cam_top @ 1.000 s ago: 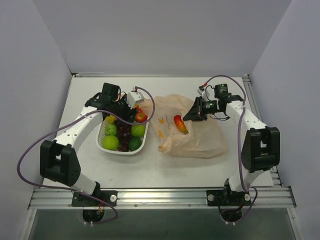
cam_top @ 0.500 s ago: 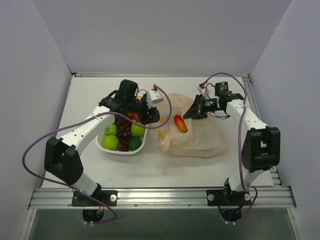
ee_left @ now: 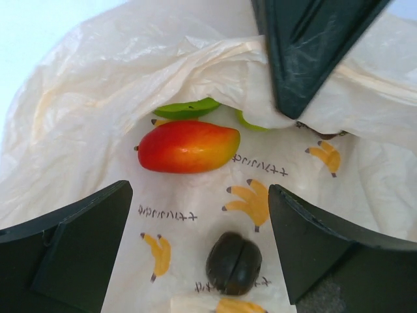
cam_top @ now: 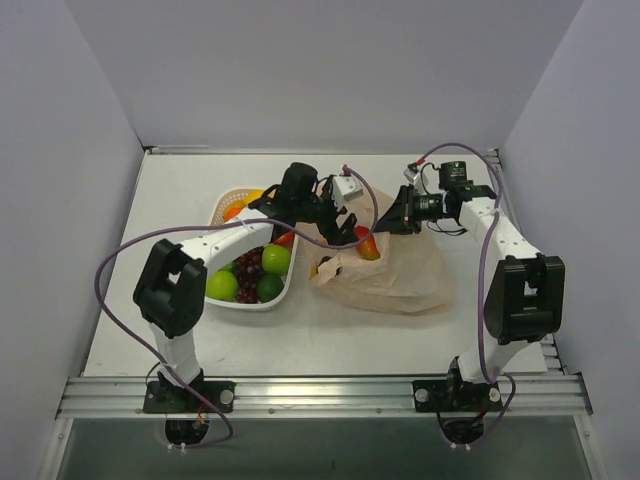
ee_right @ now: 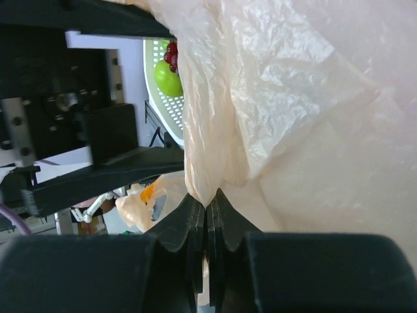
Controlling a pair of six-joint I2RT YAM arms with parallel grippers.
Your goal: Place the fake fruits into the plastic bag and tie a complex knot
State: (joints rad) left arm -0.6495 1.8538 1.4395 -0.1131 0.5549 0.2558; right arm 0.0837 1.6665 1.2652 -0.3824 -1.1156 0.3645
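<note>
The plastic bag lies right of centre, its mouth facing left. My right gripper is shut on the bag's upper edge and holds it raised; the right wrist view shows film pinched between the fingertips. My left gripper is open at the bag mouth. In the left wrist view a dark plum-like fruit lies loose on the bag between its fingers. The red-yellow mango and green pieces lie deeper in. More fake fruits, green apples and grapes, sit in the basket.
The white lattice basket stands left of the bag, under the left forearm. The right gripper's black finger hangs over the bag mouth in the left wrist view. Grey walls close in the table on three sides.
My left arm swung right from above the basket to the bag mouth. The right gripper kept its hold on the bag edge and rose slightly.
</note>
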